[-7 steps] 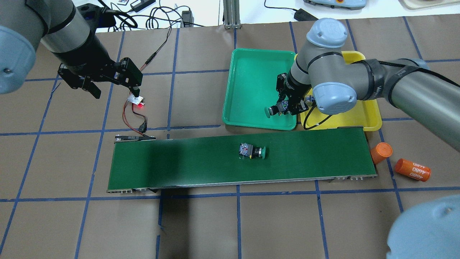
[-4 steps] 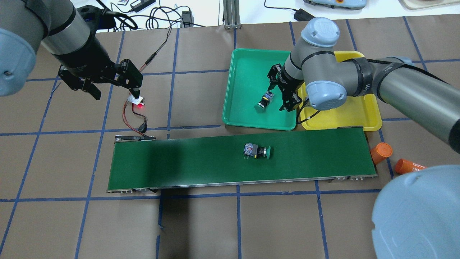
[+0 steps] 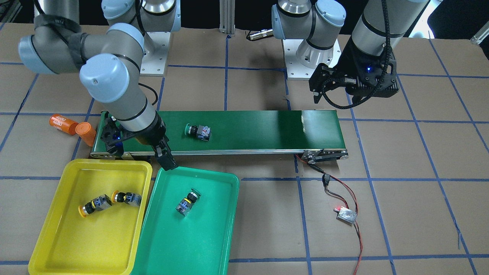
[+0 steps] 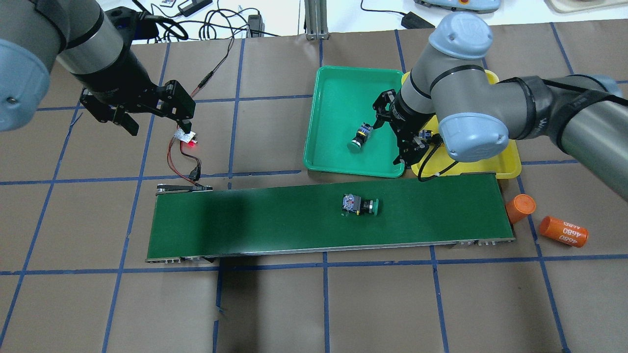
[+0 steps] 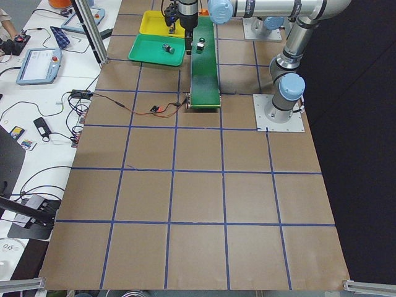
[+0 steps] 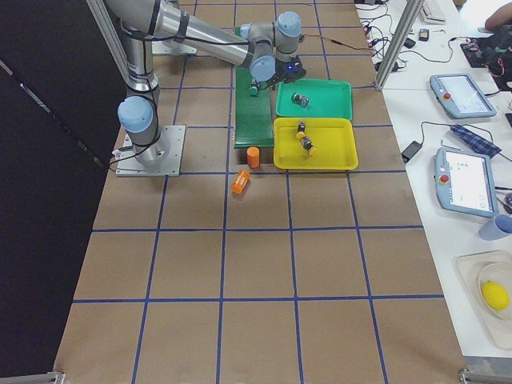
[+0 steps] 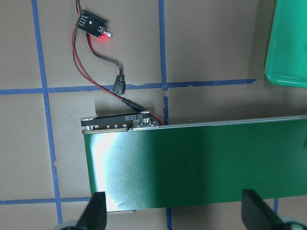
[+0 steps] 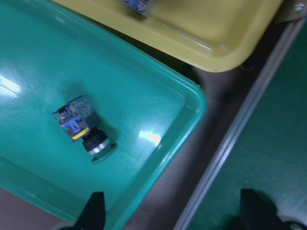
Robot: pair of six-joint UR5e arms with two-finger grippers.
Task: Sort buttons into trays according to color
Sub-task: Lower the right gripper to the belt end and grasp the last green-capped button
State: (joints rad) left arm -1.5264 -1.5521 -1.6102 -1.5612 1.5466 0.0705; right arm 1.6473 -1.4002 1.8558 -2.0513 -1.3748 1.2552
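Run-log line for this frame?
right gripper: open, over teal plastic tray edge; one green-capped push-button in it; other green-capped push-button on dark-green conveyor belt; two yellow-capped push-buttons in yellow plastic tray; left gripper: open

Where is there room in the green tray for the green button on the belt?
Most of the green tray is bare: the half away from the conveyor belt, and the strip along its outer wall beside the green button lying in it. It is crowded at the corner by the yellow tray, where the open right gripper hangs.
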